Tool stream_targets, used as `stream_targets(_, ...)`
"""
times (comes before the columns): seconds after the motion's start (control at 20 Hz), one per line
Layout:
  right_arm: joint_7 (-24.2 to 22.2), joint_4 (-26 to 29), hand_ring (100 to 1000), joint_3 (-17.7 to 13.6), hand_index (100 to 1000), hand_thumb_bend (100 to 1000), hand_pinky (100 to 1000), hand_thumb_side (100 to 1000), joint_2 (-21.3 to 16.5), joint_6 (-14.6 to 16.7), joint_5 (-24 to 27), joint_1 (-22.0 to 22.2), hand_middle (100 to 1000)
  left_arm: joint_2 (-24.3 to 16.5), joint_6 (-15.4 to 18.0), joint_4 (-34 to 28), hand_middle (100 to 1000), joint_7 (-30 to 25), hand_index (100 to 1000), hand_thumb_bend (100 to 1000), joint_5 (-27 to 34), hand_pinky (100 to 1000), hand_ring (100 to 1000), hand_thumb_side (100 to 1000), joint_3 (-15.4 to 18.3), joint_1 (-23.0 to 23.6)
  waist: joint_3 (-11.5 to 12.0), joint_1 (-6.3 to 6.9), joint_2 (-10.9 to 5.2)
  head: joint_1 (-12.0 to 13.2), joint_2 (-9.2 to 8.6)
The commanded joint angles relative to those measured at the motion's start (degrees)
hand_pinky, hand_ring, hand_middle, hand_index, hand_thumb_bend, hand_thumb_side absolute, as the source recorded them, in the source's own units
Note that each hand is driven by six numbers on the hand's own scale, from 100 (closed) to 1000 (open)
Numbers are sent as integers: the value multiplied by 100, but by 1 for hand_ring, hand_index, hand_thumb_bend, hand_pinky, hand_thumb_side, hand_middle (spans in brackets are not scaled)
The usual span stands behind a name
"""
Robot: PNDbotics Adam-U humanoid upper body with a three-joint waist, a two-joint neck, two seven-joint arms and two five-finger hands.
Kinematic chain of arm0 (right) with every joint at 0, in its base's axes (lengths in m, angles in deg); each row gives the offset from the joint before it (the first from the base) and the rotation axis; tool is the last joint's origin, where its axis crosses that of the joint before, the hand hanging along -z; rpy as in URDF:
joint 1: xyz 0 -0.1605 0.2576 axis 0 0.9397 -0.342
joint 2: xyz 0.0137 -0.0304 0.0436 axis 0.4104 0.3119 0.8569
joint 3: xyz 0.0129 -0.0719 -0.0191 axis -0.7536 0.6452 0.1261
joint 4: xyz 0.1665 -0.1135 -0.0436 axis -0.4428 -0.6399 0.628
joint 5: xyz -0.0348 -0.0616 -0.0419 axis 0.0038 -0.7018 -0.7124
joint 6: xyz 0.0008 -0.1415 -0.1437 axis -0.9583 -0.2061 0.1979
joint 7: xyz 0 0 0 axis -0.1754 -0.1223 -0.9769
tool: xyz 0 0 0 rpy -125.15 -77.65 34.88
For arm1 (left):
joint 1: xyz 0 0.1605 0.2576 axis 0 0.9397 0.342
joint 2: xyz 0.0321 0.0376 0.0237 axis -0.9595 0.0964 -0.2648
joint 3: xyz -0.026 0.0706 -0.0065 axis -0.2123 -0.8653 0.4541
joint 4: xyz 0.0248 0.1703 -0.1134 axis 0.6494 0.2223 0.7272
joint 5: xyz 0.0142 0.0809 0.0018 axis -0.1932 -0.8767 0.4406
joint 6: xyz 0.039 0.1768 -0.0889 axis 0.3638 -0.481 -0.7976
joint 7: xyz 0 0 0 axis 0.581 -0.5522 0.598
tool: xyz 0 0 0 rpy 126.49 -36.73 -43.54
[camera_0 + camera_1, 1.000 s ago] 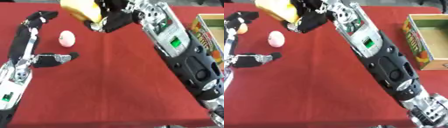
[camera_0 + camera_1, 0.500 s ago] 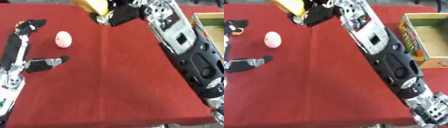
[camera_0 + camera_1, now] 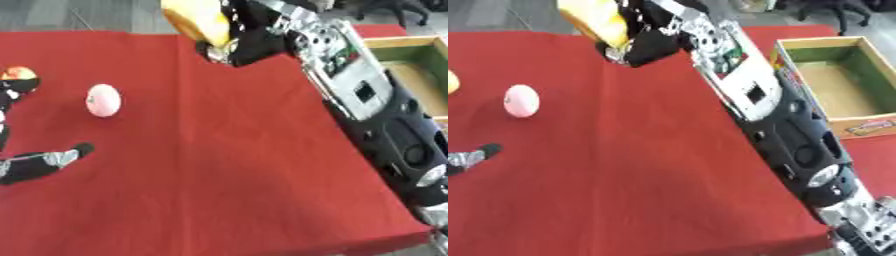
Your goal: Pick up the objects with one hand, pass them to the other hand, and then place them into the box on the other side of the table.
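Still as high as a second ago, the right hand (image 3: 645,42) has its fingers curled round a rounded yellow object (image 3: 592,20) above the red-clothed desk's (image 3: 640,165) far edge. With the left hand (image 3: 35,162) open and well apart, a mistimed handover could drop it. A pink round object (image 3: 102,100) waits on the desk; the cardboard box (image 3: 794,50) sits at right.

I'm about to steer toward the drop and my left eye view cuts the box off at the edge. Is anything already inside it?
Observer: No. The right eye view shows most of the box, and its floor is bare.
Operator: Good. The right hand has its fingers round the yellow thing. What does the box's near side look like?
Observer: The near wall carries a printed label, and red table shows in front of it.
Operator: And the far right wall?
Observer: It is partly in view, green on the inside like the back wall.
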Motion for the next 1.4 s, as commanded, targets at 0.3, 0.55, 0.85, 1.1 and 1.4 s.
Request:
stream_targets(0.3,264,163,525,-261,360,337,627,100,-616,46,80,326,348,-427,-142,-188,728,183,855,809,-34,737,761,393,321,131,-20,42,-154,-154,-65)
stream_targets(0.55,436,118,526,-445,362,339,628,100,-951,69,122,665,349,-515,-209,-329,729,282,855,806,-5,738,762,392,447,161,-14,44,-144,-181,36)
stream_targets(0.85,741,82,527,-750,363,340,629,100,-1354,103,178,1055,351,-565,-277,-453,730,372,855,804,10,738,762,392,568,187,-27,53,-124,-260,233)
stream_targets(1.1,1004,39,527,-986,364,341,629,100,-1684,101,231,1338,352,-601,-322,-506,730,420,855,803,7,738,763,393,643,200,-44,66,-112,-341,305)
stream_targets(1.4,1386,-146,529,-1337,367,341,630,100,-2000,99,296,1602,354,-638,-353,-562,730,462,855,801,7,739,763,394,711,216,-60,77,-102,-503,295)
